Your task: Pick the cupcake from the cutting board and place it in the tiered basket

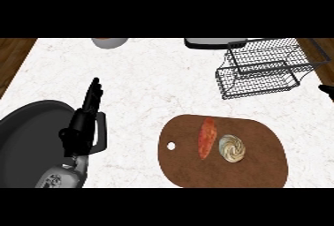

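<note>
A white marbled counter (143, 88) filled the head view, with dark wood showing past its far corners. The robot's left hand (81, 126) rose from the lower left edge on a grey forearm, its black fingers (93, 95) held straight and pointing away from the robot, the thumb set apart to the left, holding nothing. Just to the left of that hand, partly behind it, lay a large dark round pan (29, 128).

To the right of the left hand, apart from it, lay a brown oval cutting board (261, 132) with a small hole near its left end. On the board sat the cupcake (232, 148), seen from above as a pale swirl of frosting, untouched by either hand. Just left of the cupcake, nearer the left hand, lay a long reddish piece of food (206, 137).

Farther away and to the right of the left hand stood the black wire tiered basket (261, 70), beyond the board and well apart from the cupcake. A pale bowl (109, 42) and a dark-rimmed tray (209, 43) showed at the far edge.

Only a black tip of the right hand (326, 90) showed at the right edge, beside the basket; whether its fingers were open could not be told.
</note>
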